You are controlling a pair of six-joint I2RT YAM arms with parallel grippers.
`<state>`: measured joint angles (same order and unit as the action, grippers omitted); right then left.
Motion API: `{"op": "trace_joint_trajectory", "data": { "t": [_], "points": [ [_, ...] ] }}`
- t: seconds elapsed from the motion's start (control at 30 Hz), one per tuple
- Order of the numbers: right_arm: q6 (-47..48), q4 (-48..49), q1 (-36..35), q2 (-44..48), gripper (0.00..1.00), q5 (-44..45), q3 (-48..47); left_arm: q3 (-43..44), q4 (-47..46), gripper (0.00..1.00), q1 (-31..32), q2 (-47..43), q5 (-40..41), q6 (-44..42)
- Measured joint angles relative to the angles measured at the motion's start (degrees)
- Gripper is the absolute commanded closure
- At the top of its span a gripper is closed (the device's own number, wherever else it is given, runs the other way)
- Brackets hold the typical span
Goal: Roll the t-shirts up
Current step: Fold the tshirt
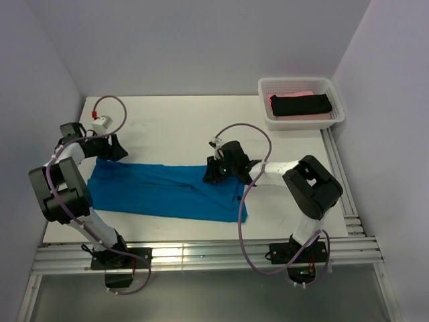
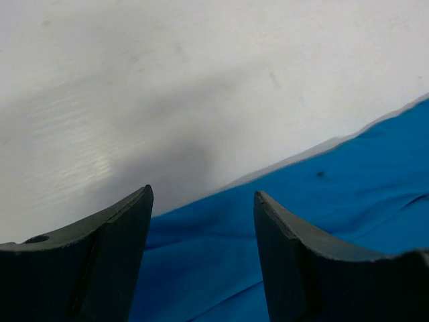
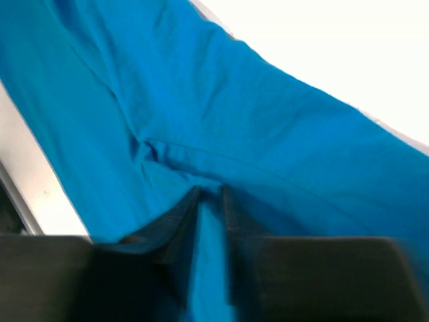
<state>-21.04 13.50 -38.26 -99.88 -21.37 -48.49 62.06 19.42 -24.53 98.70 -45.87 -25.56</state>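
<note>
Your white table [image 1: 174, 121] carries everything; across its near middle the blue t-shirt [image 1: 161, 191] lies flat as a long band running left to right, its left end beside the left arm and its right end short of the right arm's base. Expect this cloth to be light, thin and limp; it will likely sag, crease and drag rather than hold a shape. It is far wider than your jaws, so a single pinch probably lifts only a ridge. I would take it along one end hem, both pincers on the same edge and well apart, so the roll starts even.

At the far right corner sits the white mesh basket [image 1: 335, 121]; inside it a black t-shirt [image 1: 301, 105], which looks already rolled, rests on top of a pink t-shirt [image 1: 289, 95]. By my count that is three t-shirts, one of each colour; one basket; two grippers.

Your left gripper [image 2: 202, 198] stands open over the far left edge of the blue shirt, where cloth meets bare table; nothing sits between its fingers. Your right gripper [image 3: 211, 198] has its fingers drawn nearly together on a raised fold of the blue cloth, in from the far edge, right of the shirt's middle; I read that as a pinch on the shirt.
</note>
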Motion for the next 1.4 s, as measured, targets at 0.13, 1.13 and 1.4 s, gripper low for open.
{"op": "trace_joint_trajectory", "data": {
  "t": [0.13,1.13,1.4],
  "points": [
    [-0.6,1.2,0.0,0.0,0.99,-0.9,0.2,1.5,0.3,0.34,7.0,-0.1,2.2,1.8],
    [-14.4,0.9,-21.2,11.6,0.5,9.7,10.8,3.4,0.2,0.34,19.2,3.9,10.2,3.8],
    [-21.6,-1.7,-21.2,20.6,0.73,18.8,14.1,2.8,0.9,0.35,10.4,3.9,9.7,3.7]
  ]
}}
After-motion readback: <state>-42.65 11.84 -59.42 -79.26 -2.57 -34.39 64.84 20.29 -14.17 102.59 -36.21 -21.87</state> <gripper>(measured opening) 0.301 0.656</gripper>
